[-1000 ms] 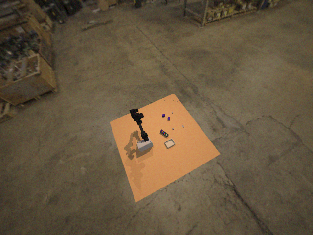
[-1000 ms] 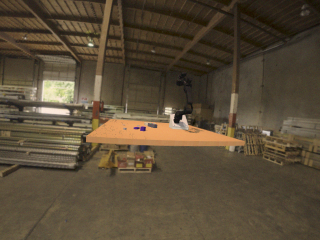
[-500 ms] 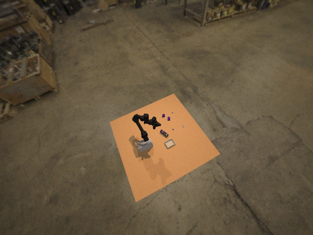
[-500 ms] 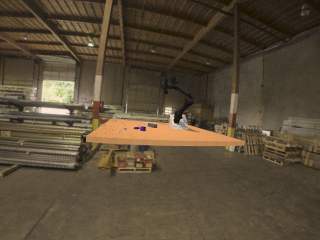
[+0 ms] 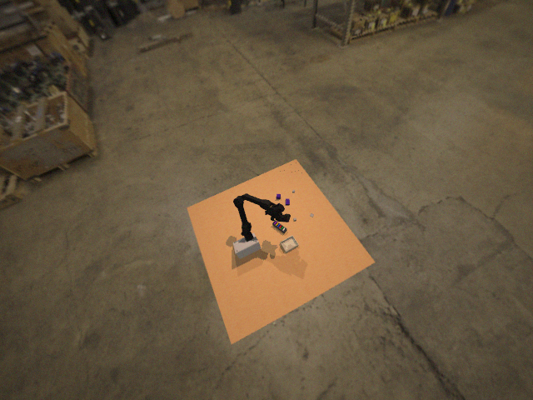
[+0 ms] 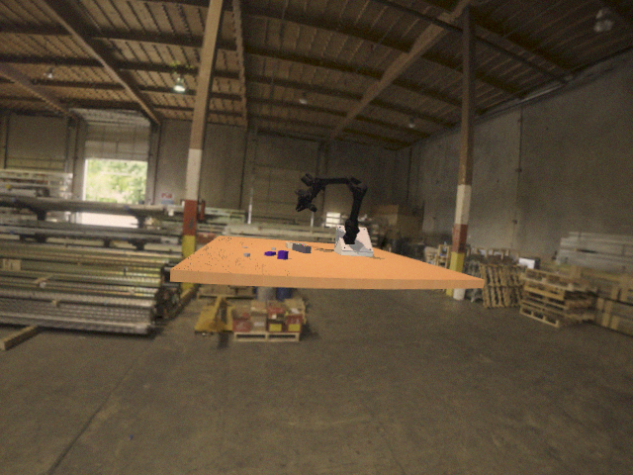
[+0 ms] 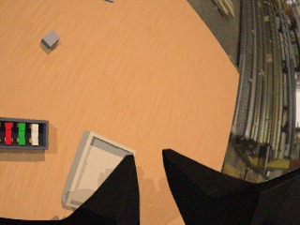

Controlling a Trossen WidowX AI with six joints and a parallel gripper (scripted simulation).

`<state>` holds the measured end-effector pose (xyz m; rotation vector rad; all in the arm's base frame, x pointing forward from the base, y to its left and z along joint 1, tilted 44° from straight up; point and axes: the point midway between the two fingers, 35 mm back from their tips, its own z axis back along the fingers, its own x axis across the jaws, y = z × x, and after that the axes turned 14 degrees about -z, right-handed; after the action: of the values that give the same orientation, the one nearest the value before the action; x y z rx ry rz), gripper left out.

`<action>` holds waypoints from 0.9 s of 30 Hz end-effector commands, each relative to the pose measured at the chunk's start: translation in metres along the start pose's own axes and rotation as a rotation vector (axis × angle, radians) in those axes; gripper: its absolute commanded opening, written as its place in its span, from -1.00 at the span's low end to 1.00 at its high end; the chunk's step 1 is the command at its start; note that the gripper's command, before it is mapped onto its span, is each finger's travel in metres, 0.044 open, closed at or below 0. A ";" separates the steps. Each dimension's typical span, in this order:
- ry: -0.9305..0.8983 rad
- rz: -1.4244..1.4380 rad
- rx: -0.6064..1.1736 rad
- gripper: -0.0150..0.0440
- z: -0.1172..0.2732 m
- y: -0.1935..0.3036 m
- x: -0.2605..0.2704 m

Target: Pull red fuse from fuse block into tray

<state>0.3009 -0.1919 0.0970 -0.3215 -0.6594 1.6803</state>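
Fuse, the red one, sits upright in the block, second slot from the left in my wrist view, green and white fuses beside it. My claw hangs high above the table, fingers drawn nearly together with nothing between them. In that view the block lies well off to the left of my fingertips, the tray between us. I judge I must open before descending.
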 end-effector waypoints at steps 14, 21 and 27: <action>-0.526 -0.283 0.407 -0.24 -0.098 0.039 0.131; -0.526 -0.283 0.406 -0.24 -0.101 0.035 0.132; -0.526 -0.283 0.406 -0.24 -0.106 0.036 0.135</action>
<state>0.2996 -0.0417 0.0142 0.4926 -0.6806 1.5888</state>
